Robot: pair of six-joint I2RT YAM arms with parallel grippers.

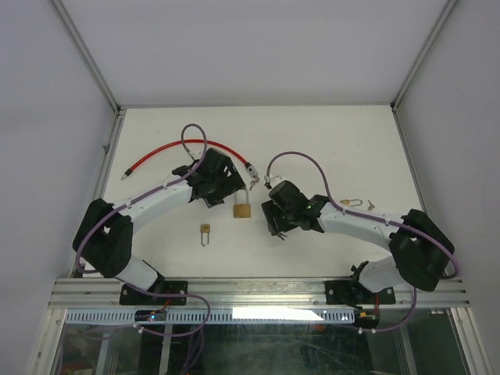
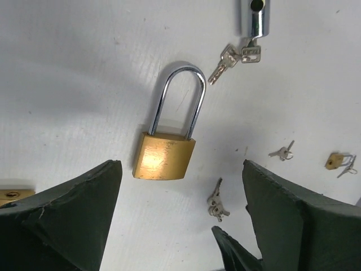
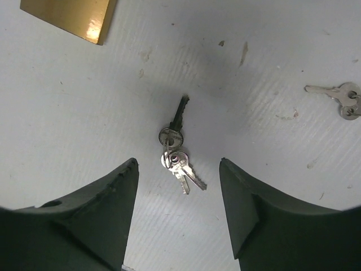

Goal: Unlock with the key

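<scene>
Key bunch (image 3: pixel 177 155): just beside padlock (image 2: pixel 164 157), right-arm side, centred under right gripper (image 3: pixel 177 164), jaws apart. Bunch long axis square to jaw closing line. Left gripper (image 2: pixel 180 165): jaws apart, over padlock.

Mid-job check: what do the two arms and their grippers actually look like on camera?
Both the left arm and right arm have white tubular links with bulky black joint housings, and a purple cable loops along each. A small green light shows near the right wrist. The left gripper and right gripper have dark, wedge-shaped fingers with rough edges.
</scene>
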